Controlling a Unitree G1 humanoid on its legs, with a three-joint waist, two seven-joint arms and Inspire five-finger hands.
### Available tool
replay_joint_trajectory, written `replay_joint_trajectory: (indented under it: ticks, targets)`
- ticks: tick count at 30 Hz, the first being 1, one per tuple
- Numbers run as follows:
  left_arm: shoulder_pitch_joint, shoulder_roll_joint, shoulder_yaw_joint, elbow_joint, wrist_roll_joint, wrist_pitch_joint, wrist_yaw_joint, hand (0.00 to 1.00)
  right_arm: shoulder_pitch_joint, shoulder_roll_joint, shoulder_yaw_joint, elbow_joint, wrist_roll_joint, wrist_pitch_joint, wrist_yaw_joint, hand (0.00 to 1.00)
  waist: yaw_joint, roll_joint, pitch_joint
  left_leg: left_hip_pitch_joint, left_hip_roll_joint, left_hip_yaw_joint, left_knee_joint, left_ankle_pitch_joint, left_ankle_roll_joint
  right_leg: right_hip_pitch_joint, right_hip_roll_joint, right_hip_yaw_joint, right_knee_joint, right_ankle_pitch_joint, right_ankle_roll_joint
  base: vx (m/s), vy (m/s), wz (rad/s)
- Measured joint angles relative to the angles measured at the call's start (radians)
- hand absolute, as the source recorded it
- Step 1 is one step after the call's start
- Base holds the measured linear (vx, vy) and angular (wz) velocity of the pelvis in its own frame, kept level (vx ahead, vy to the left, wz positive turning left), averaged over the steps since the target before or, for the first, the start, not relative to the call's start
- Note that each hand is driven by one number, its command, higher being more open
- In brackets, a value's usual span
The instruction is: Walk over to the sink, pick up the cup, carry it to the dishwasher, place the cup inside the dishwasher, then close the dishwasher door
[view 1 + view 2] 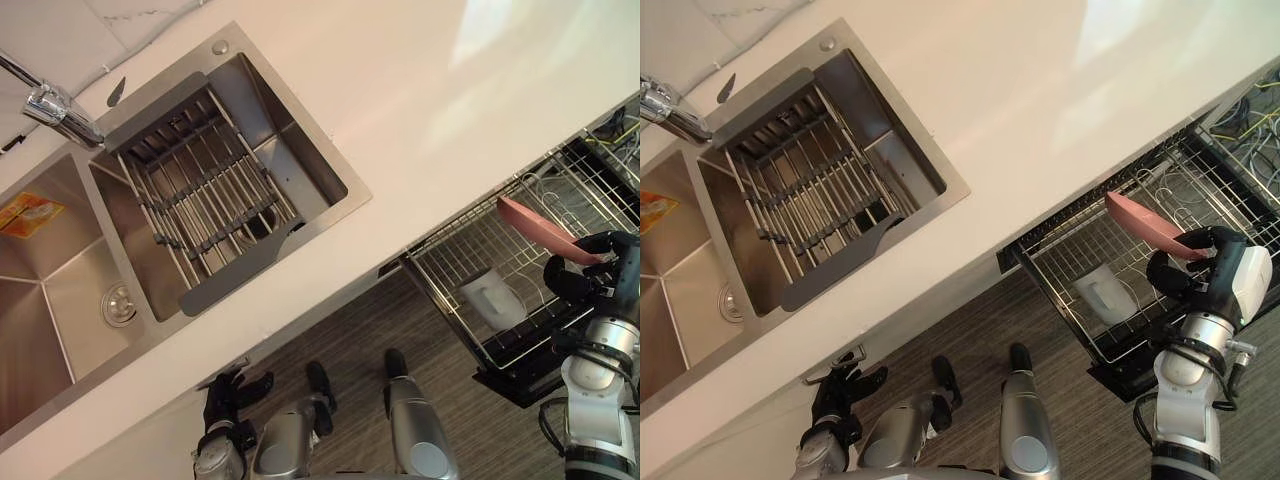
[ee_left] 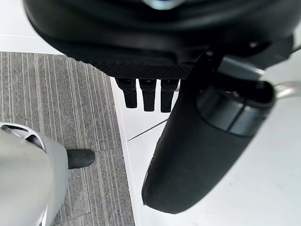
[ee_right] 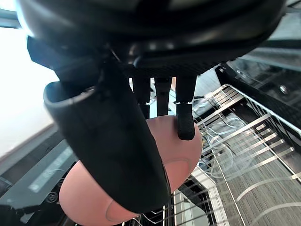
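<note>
The robot's right hand (image 1: 592, 272) has thumb and fingers curled round a smooth salmon-pink dish (image 1: 540, 228), held tilted over the pulled-out wire dishwasher rack (image 1: 452, 246) — seemingly poised for lowering in; the left hand (image 1: 222, 393) hangs relaxed, empty

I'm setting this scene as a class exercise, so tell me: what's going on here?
The robot's right hand grips a pink dish, thumb and fingers curled round it, above the pulled-out dishwasher rack, where a white container lies. The dish has not been set down yet. The left hand hangs open down low, holding nothing. The sink holds a grey drainer.
</note>
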Motion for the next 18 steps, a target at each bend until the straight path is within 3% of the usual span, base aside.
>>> replay_joint_trajectory:
  ticks: [7,8,18]
  targets:
    - [-0.038,0.003,-0.009,0.001,-0.021,-0.004,0.007,0.9,-0.089,-0.022,0.062,0.133,0.053,0.008,-0.002,0.3,0.008,0.002,0.035,-0.022,0.001,0.001,0.012,0.002,0.001,-0.024,0.0,0.001,0.014,0.0,0.0,-0.02,-0.01,0.0]
    - [-0.04,0.004,-0.012,0.001,-0.021,-0.005,0.008,0.9,-0.089,-0.022,0.063,0.136,0.056,0.01,-0.002,0.9,0.013,0.002,0.035,-0.024,0.001,0.001,0.012,0.002,0.001,-0.027,0.0,0.002,0.014,0.0,0.0,0.0,0.0,0.0]
    - [-0.054,0.007,-0.02,0.0,-0.021,-0.004,0.008,0.9,-0.112,-0.012,0.063,0.139,0.057,0.015,-0.002,0.9,0.026,0.0,0.037,-0.034,0.001,-0.004,0.012,0.006,0.001,-0.032,-0.003,0.0,0.014,0.004,0.003,0.0,-0.003,0.01]
